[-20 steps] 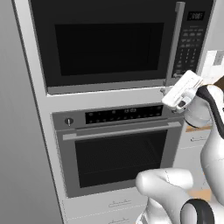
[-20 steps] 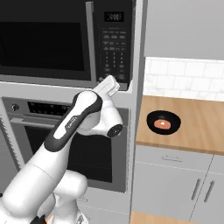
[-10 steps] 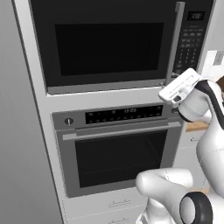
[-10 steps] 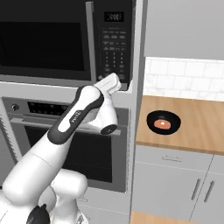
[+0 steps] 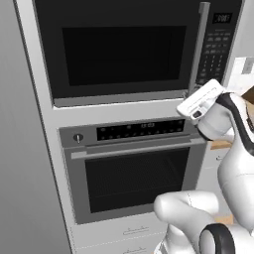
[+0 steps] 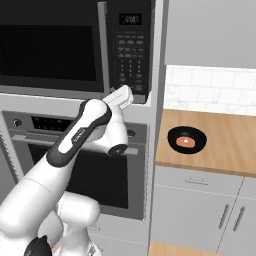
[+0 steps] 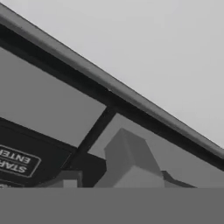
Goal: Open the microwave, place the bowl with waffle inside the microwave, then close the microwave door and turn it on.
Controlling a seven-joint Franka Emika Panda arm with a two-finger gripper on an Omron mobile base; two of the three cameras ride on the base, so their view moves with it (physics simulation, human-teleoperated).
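The black microwave (image 5: 124, 49) sits built in above the oven, and its door is closed. A tall grey bar handle (image 5: 202, 44) runs down the door's right edge, beside the keypad (image 5: 216, 49). My gripper (image 5: 191, 99) is pressed up against the handle's lower end, also seen from the right base view as gripper (image 6: 127, 92) under the handle (image 6: 102, 45). Its fingers are hidden there. The hand view shows the handle's grey foot (image 7: 127, 162) very close, with the START key (image 7: 17, 159) beside it. The black bowl with waffle (image 6: 186, 140) rests on the wooden counter to the right.
A steel-framed oven (image 5: 134, 168) with a horizontal handle sits right under the microwave. The wooden counter (image 6: 225, 155) with grey cabinet doors below it lies to the right. My own arm (image 6: 75, 145) crosses in front of the oven.
The hand has crept a little up and left onto the lower end of the door handle. The door stays closed and the bowl has not moved.
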